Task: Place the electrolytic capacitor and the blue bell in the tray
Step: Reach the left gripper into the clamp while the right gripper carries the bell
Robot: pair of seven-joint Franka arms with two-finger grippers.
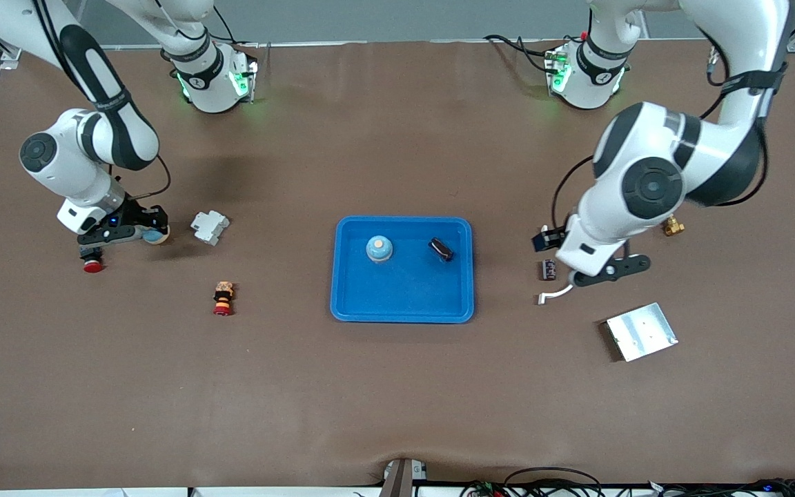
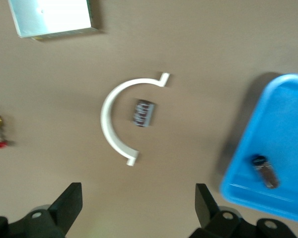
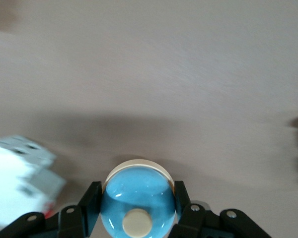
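Note:
The blue tray [image 1: 403, 304] lies mid-table and holds a blue bell [image 1: 378, 248] and a black electrolytic capacitor [image 1: 441, 249]. My right gripper [image 1: 145, 233] is low at the right arm's end of the table, shut on a second blue bell [image 1: 157, 236]. In the right wrist view this bell [image 3: 138, 198] sits between the fingers [image 3: 89, 201] of the gripper [image 3: 138, 208]. My left gripper [image 1: 557, 243] is open and empty over bare table. A small dark capacitor [image 1: 548, 269] lies near it. In the left wrist view the gripper [image 2: 137, 208] is short of this capacitor [image 2: 144, 113]; the tray [image 2: 283, 129] and its black capacitor [image 2: 265, 171] also show.
A white curved clip [image 1: 553, 295] lies round the small capacitor. A silver plate [image 1: 641, 331] and a brass fitting [image 1: 673, 226] lie at the left arm's end. A white breaker [image 1: 209, 226], a red button [image 1: 92, 265] and a red and yellow stacked part [image 1: 223, 298] lie at the right arm's end.

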